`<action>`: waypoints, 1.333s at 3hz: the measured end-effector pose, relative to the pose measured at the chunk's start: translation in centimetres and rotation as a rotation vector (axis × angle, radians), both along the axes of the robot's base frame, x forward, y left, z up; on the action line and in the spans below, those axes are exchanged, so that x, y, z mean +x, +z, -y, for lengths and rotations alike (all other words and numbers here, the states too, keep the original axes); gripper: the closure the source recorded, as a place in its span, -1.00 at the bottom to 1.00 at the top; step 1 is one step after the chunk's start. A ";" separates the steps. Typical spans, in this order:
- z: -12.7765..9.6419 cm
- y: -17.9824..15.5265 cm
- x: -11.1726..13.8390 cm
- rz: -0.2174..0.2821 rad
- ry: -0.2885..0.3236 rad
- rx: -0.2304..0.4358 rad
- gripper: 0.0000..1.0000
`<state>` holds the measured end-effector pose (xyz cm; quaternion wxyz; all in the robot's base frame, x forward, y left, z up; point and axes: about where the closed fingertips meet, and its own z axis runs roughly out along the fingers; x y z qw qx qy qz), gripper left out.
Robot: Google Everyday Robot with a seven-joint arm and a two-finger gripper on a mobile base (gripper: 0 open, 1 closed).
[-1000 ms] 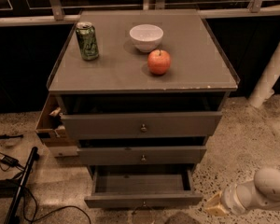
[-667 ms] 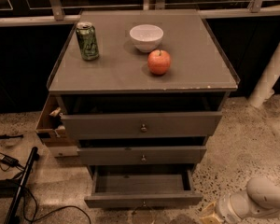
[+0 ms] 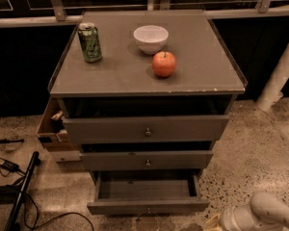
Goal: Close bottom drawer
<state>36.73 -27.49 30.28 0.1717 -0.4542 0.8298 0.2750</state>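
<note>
Low at the near right, close to the floor, the gripper (image 3: 215, 222) sits at the frame's edge, right of the bottom drawer (image 3: 147, 205) and apart from it; whether it is spread or closed, I cannot tell. The drawer, lowest of three under the desk (image 3: 111, 78), stands pulled well out toward the near side. A push from this side would land off-centre and could skew the drawer until it jams, or the gripper could slip off the front corner. A hard shove might shake the desk and roll the apple (image 3: 164, 64) or tip the can (image 3: 90, 42). The can's green label carries writing, but none is readable.
</note>
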 end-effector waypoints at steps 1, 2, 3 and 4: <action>-1.6 -5.9 -0.1 0.042 0.047 0.092 1.00; -1.3 -9.0 0.6 0.074 0.049 0.101 1.00; -1.3 -9.0 0.6 0.074 0.049 0.101 1.00; -1.6 -9.6 0.6 0.100 0.064 0.117 1.00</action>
